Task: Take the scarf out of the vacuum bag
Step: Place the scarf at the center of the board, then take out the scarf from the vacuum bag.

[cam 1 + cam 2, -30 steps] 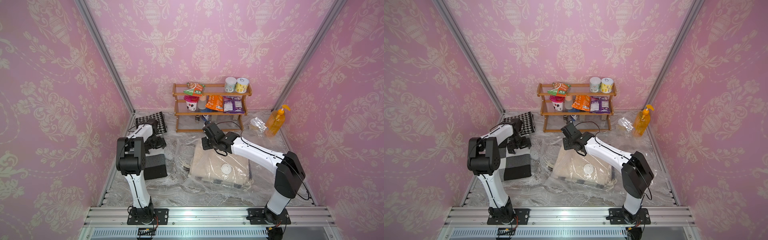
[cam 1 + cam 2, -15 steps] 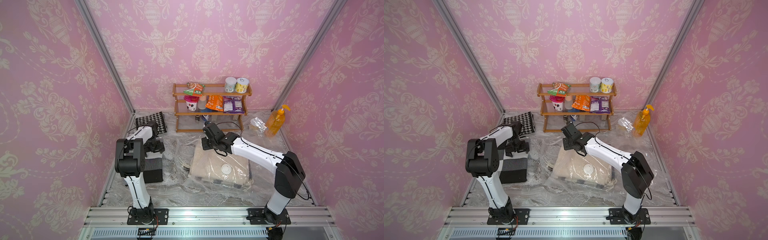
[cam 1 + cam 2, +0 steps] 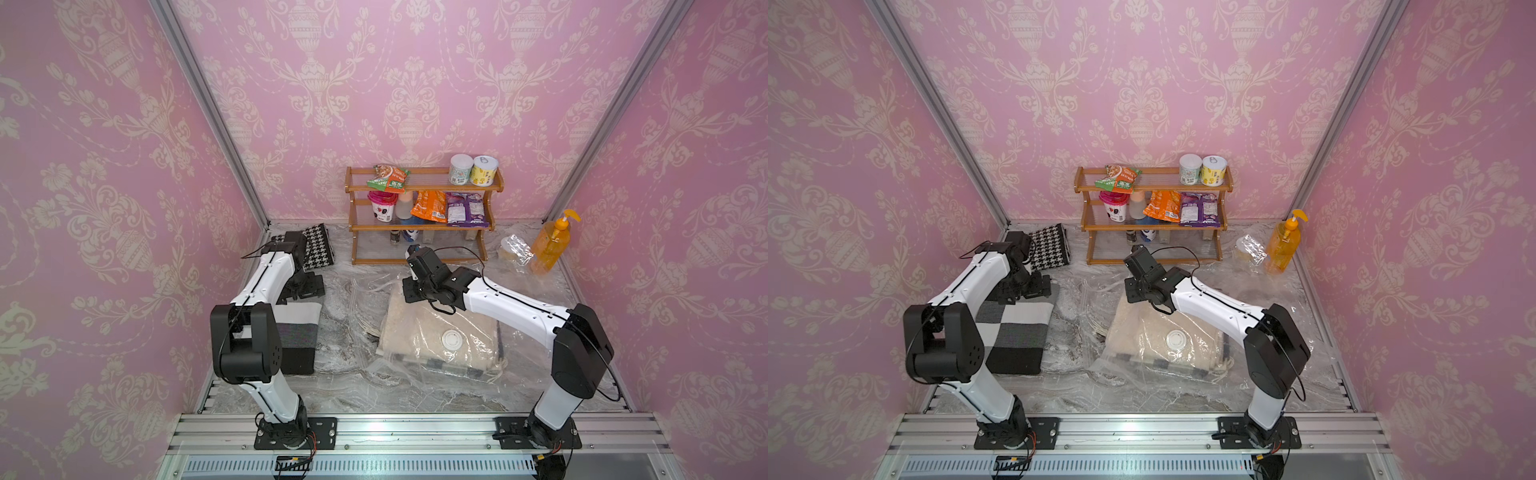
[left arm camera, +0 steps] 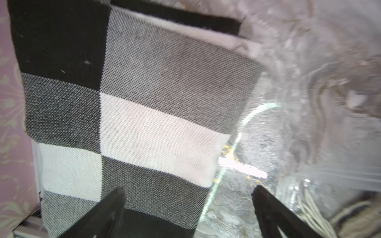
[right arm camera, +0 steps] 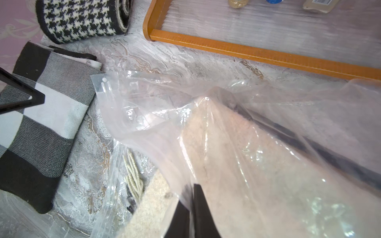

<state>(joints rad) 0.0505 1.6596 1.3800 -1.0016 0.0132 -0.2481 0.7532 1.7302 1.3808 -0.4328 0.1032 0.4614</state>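
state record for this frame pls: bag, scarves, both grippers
bag: clear crinkly plastic vacuum bag, lying flat, white valve up
inside bag: beige fringed scarf
outside bag: black-white-grey checked scarf, folded, beside the bag
left gripper: open, over the checked scarf's edge, holding nothing
right gripper: shut on the bag's plastic over the beige scarf

Glossy plastic vacuum bag (image 5: 134, 103), matt woven chkd scarf (image 4: 154, 103)
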